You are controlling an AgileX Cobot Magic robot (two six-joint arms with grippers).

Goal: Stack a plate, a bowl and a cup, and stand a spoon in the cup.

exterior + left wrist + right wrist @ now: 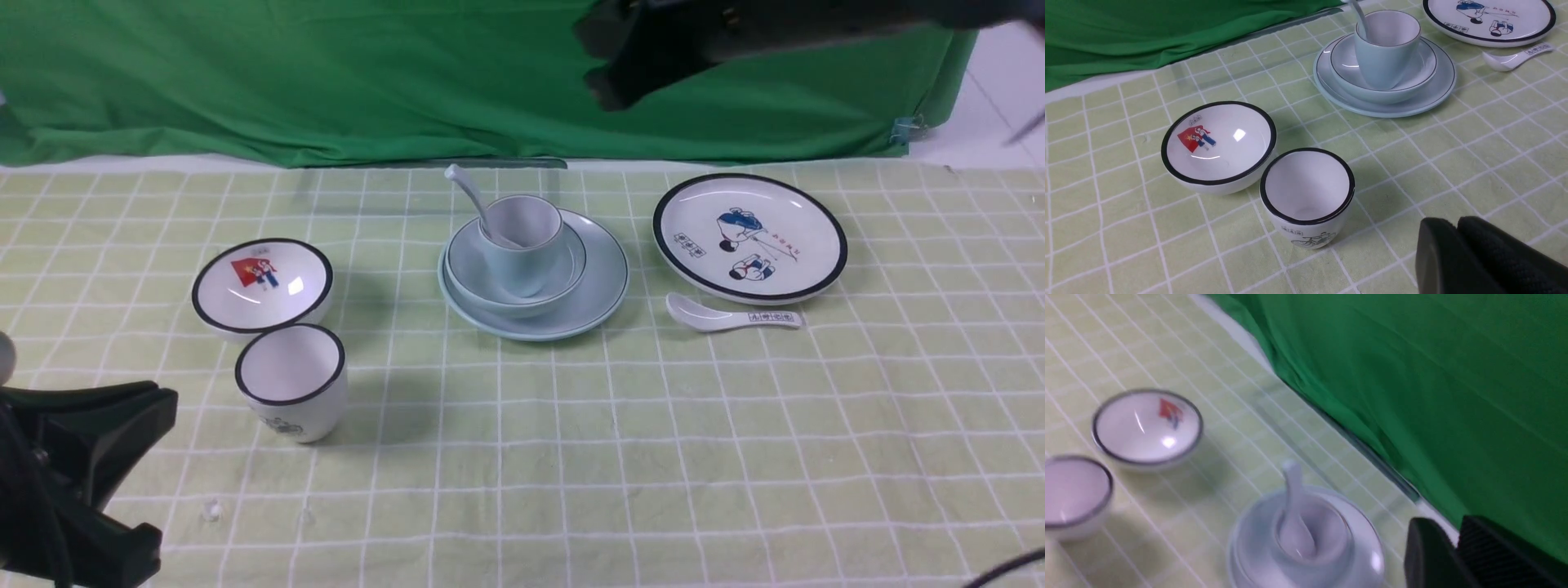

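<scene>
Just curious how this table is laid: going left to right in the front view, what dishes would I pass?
Red-picture bowl → blue plate stacked with blue bowl, cup and spoon → cartoon plate.

Frontal overview, wrist close-ups (cup (526, 263) shared)

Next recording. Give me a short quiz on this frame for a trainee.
1. True or false: the plain spoon stands in the blue cup.
2. What does the blue cup sit in? A) blue bowl B) black-rimmed bowl C) black-rimmed cup
3. Fill in: the printed spoon lies nearest the ___.
Key: 1 true; 2 A; 3 cartoon plate.
</scene>
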